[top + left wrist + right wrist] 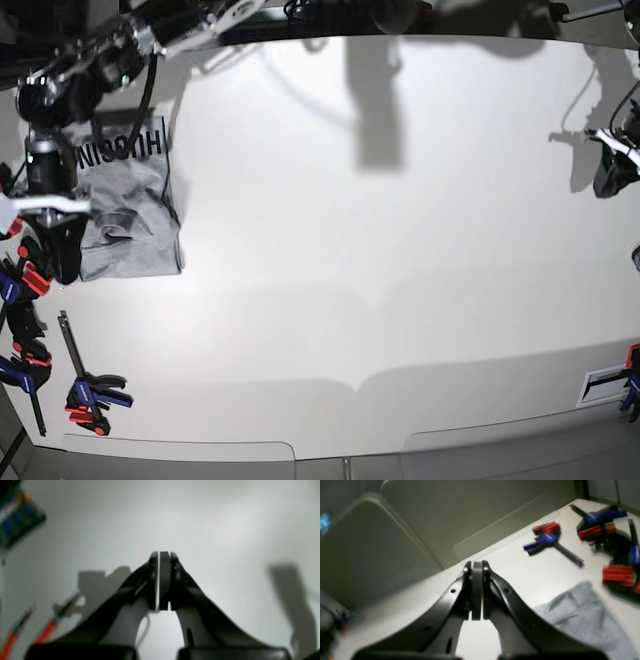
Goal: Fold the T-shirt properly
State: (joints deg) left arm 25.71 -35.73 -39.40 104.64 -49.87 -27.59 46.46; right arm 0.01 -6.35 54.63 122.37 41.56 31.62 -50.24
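The T-shirt (128,215) lies as a compact folded grey bundle at the table's far left in the base view, with black lettering (120,150) showing on its far part. A corner of it shows in the right wrist view (582,617). My right gripper (55,258) hangs just left of the bundle. In its wrist view it (477,567) is shut with nothing between its pads, over bare table beside the cloth. My left gripper (607,178) is at the far right edge, far from the shirt. In its wrist view it (164,555) is shut and empty over bare table.
Several red-and-blue bar clamps lie along the table's left edge (85,390), close to the shirt (545,538). Two red-handled thin-tipped tools show at the left of the left wrist view. A label and a clamp sit at the front right corner (608,385). The white table (380,260) spans the middle.
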